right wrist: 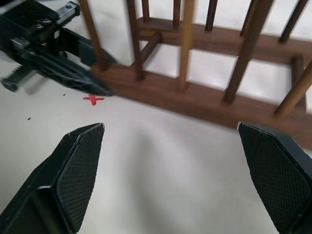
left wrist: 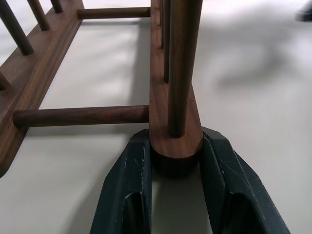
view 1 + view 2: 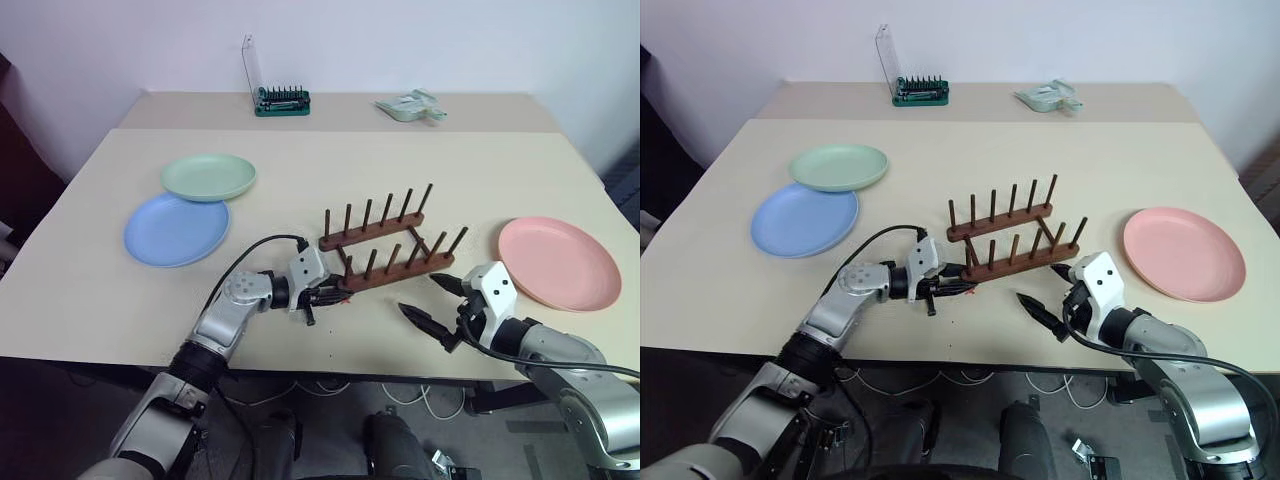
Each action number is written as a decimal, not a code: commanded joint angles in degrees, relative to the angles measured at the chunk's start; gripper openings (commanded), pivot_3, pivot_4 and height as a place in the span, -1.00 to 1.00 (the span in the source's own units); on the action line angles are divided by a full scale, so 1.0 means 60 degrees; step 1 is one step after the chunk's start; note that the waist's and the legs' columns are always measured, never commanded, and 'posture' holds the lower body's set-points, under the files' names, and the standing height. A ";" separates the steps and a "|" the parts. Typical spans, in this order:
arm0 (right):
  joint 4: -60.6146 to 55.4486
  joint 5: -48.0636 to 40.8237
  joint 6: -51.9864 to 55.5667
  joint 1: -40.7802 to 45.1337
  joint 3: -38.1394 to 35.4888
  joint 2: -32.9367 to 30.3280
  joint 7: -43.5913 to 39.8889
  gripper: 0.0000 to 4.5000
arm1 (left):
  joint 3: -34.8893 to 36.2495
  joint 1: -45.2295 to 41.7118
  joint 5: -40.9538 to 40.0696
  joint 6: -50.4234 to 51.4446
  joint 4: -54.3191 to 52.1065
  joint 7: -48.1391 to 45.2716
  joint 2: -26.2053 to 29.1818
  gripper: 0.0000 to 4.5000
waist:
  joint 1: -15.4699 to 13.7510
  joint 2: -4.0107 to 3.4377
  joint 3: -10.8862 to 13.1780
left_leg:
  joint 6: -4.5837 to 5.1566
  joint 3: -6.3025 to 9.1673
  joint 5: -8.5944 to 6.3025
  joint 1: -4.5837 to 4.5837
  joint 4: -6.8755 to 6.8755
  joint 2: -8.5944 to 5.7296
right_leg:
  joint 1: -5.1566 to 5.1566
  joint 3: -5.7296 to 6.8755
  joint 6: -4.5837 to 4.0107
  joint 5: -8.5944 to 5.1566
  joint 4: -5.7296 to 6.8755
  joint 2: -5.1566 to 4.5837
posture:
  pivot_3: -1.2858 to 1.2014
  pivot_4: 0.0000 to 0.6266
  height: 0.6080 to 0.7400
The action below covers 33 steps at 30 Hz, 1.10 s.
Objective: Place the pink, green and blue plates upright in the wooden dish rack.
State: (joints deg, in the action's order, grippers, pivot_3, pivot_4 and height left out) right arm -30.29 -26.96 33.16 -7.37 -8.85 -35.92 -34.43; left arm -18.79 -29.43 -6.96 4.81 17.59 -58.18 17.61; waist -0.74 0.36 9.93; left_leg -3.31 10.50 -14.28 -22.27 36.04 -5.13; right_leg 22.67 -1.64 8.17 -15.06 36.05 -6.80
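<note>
Left gripper (image 3: 335, 295) jaws clamp wooden dish rack (image 3: 385, 245) rail end; right gripper (image 3: 432, 303) jaws wide, nearby.

The wooden dish rack (image 3: 385, 247) is showing a dark reddish brown — rails, cross bars and pegs alike — with fine grain visible in the left wrist view. The pink plate (image 3: 559, 262) is glowing a soft salmon, the green plate (image 3: 208, 177) a pale mint, the blue plate (image 3: 176, 229) a light periwinkle. The table (image 3: 320, 160) is lying plain cream-beige, bearing a small red cross mark (image 1: 93, 99). The left gripper (image 3: 333, 294) and right gripper (image 3: 433, 302) are showing black fingers — the right's pads (image 1: 80, 168) are carrying a fine cross-hatched texture. A green bit case (image 3: 282, 101) is sitting at the back.
</note>
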 commanded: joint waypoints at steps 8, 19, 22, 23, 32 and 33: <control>-0.0709 0.0111 0.0042 -0.0065 -0.0062 0.0180 0.0446 1.00 | 0.0400 -0.1255 0.0102 -0.0968 0.2315 -0.0538 -0.0342 0.65 | 0.0030 0.0008 0.0005 | 0.0000 0.0003 0.0000 -0.0001 0.0000 -0.0001 | 0.0004 0.0001 0.0001 0.0000 0.0003 0.0001 | 0.03 -0.52 1.00; 0.0142 0.1106 -0.0108 -0.0148 0.0023 -0.0457 0.0443 -0.04 | 0.0604 0.1173 -0.0606 0.1479 -0.1367 -0.0873 0.1119 -0.21 | 0.0278 -0.0001 -0.0002 | 0.0000 0.0008 0.0000 0.0010 -0.0012 0.0009 | 0.0008 -0.0001 0.0000 0.0001 0.0013 0.0006 | 0.03 -0.52 1.00; 0.0415 0.1423 -0.0130 -0.0013 0.0159 -0.0559 0.0436 -0.69 | 0.0383 0.1478 -0.0575 0.2027 -0.2128 -0.0648 0.1119 -0.85 | 0.0200 -0.0006 -0.0004 | 0.0000 0.0007 0.0000 0.0013 -0.0009 0.0009 | 0.0001 -0.0001 -0.0002 0.0001 0.0013 0.0005 | 0.03 -0.52 1.00; 0.0585 0.1607 -0.0145 0.0085 0.0226 -0.0610 0.0482 -0.69 | 0.0289 0.1511 -0.0472 0.2041 -0.2246 -0.0497 0.1018 -0.85 | 0.0192 -0.0006 -0.0005 | 0.0000 0.0010 0.0000 0.0013 -0.0005 0.0008 | -0.0006 -0.0001 -0.0002 0.0000 0.0011 0.0004 | 0.03 -0.52 1.00; 0.2305 0.3019 -0.0414 0.1394 0.1138 -0.0458 0.0937 -0.69 | 0.0262 0.0775 0.0789 0.1356 -0.0879 0.2059 -0.0297 -0.85 | 0.0001 -0.0005 -0.0006 | 0.0000 0.0007 0.0000 0.0015 0.0013 -0.0002 | -0.0020 -0.0001 -0.0001 0.0001 0.0004 0.0000 | 0.03 -0.52 1.00; 0.2496 0.3149 -0.0459 0.1498 0.1238 -0.0427 0.0988 -0.69 | 0.0346 0.0733 0.0823 0.1254 -0.0761 0.2303 -0.0410 -0.85 | 0.0004 -0.0003 -0.0007 | 0.0000 0.0007 0.0000 0.0015 0.0013 -0.0002 | -0.0019 0.0000 -0.0001 0.0001 0.0004 0.0000 | 0.03 -0.52 1.00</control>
State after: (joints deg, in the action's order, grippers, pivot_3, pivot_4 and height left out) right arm -17.21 -10.16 31.03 1.07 -2.08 -38.94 -29.70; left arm -17.97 -25.12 -4.00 12.65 10.44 -48.18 15.40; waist -0.72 0.34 9.88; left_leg -3.31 10.54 -14.27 -22.15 36.12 -5.14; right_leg 22.54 -1.64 8.17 -15.06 36.07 -6.80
